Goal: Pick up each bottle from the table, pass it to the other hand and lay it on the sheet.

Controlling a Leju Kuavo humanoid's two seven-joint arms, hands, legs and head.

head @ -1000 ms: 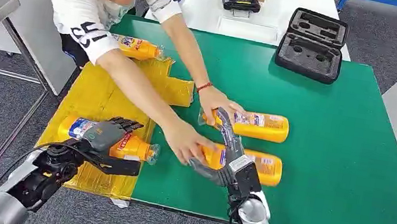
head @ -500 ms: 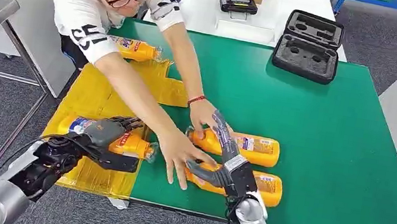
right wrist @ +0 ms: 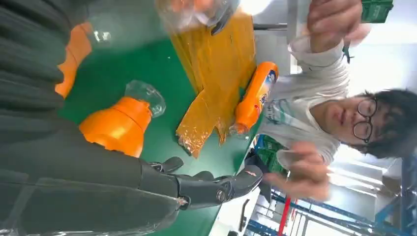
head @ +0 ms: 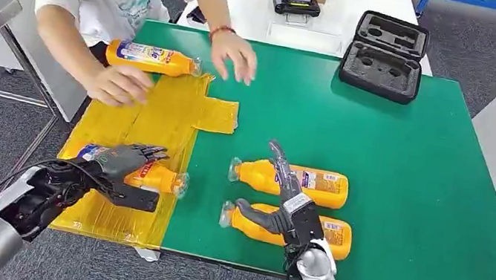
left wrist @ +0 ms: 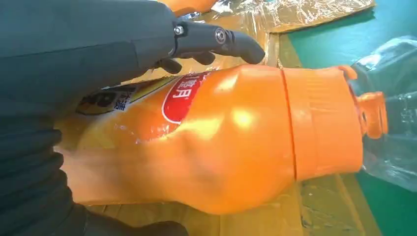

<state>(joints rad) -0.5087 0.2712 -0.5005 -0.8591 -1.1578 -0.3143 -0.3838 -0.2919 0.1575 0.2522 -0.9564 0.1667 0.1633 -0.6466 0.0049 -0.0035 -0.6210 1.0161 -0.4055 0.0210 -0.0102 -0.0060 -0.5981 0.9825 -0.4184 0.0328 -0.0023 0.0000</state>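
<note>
1. One bottle (head: 152, 59) is seen lying at the far end of the yellow sheet (head: 157, 122), just beside a person's hand (head: 118, 83); this one may be counted as delivered.
2. A second bottle (head: 149, 175) lies on the near part of the sheet with the left hand (head: 122, 165) open over it. From the left wrist view the fingers (left wrist: 216, 39) are seen straight over the bottle's body, so the bottle is judged to be already released.
3. Two bottles are left on the green table (head: 412, 174): the farther bottle (head: 291, 181) and the nearer bottle (head: 283, 228), side by side and close together.
4. The right hand (head: 280, 205) is poised above these two with fingers apart and nothing in it.
5. Roughly half the work is judged done; two pick-ups, two hand-overs and two placements remain.
</note>
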